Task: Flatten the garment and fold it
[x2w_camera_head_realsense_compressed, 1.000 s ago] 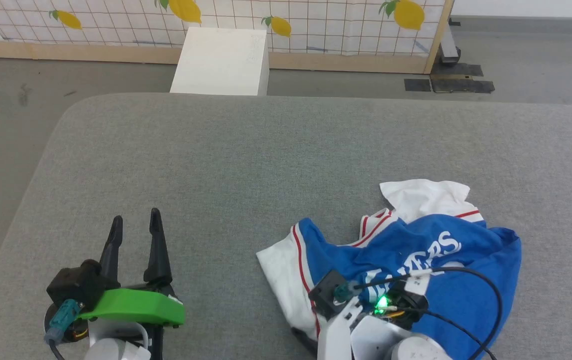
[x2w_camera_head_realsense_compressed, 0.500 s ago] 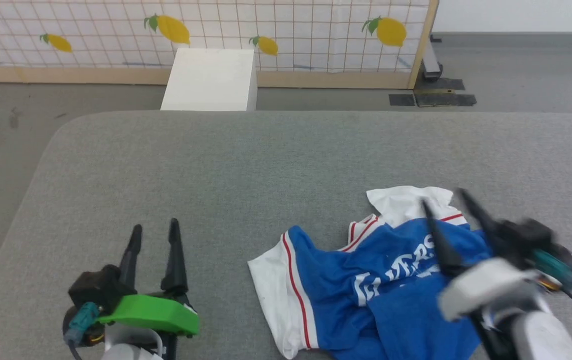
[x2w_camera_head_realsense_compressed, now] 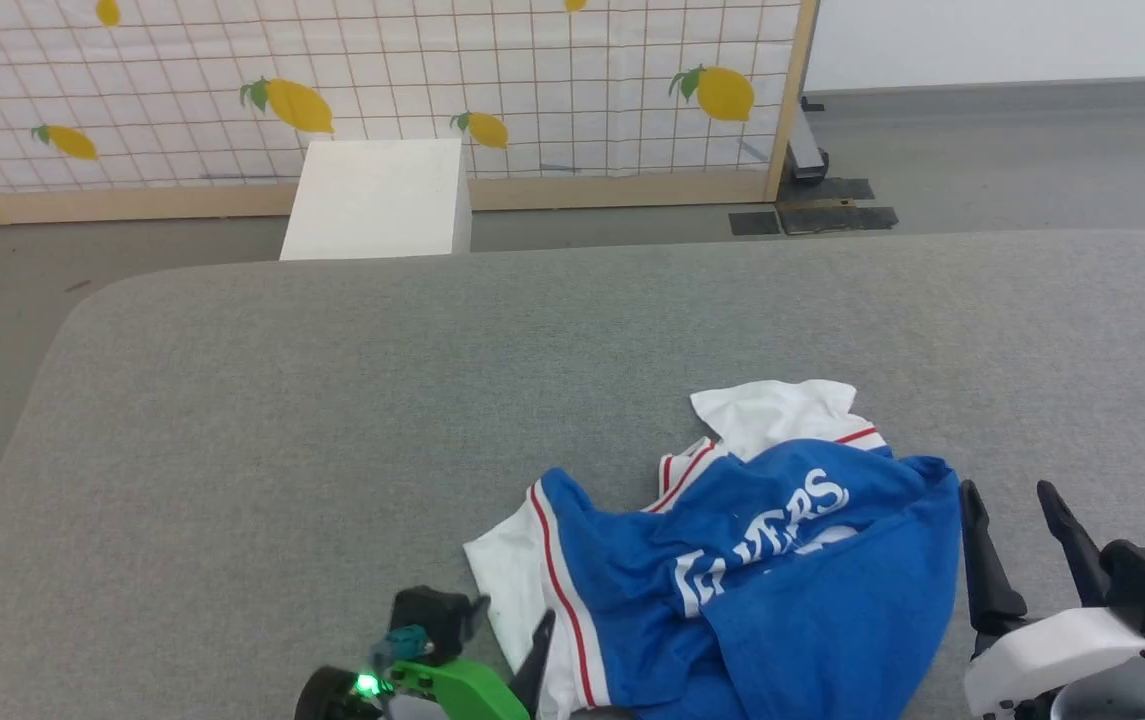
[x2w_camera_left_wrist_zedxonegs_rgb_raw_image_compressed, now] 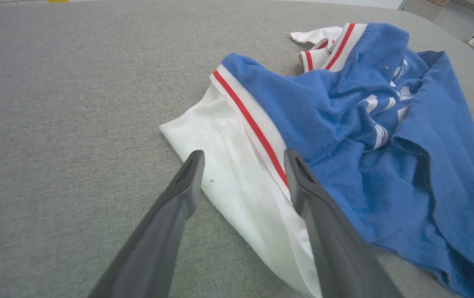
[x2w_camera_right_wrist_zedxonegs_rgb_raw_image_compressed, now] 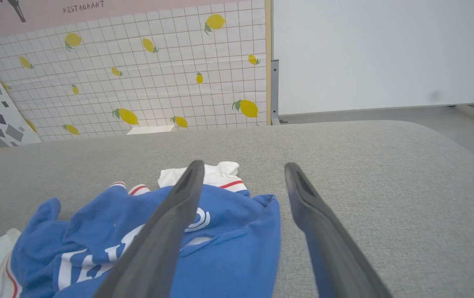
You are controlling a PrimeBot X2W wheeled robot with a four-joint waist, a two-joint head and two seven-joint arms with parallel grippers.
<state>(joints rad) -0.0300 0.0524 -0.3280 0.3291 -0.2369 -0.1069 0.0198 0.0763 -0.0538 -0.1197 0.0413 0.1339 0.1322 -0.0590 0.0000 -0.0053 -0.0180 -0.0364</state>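
The garment (x2w_camera_head_realsense_compressed: 792, 590) lies crumpled low and right of centre on the table (x2w_camera_head_realsense_compressed: 332, 420); soft, limp, likely best pinched at the white sleeve; left claw (x2w_camera_left_wrist_zedxonegs_rgb_raw_image_compressed: 244, 155) spread over it; right claw (x2w_camera_head_realsense_compressed: 1005, 488) spread, empty.

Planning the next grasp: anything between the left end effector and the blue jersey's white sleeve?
Nothing visible. The open left end effector points straight at the garment, whose white sleeve lies bare on the grey table; no other object sits between them.
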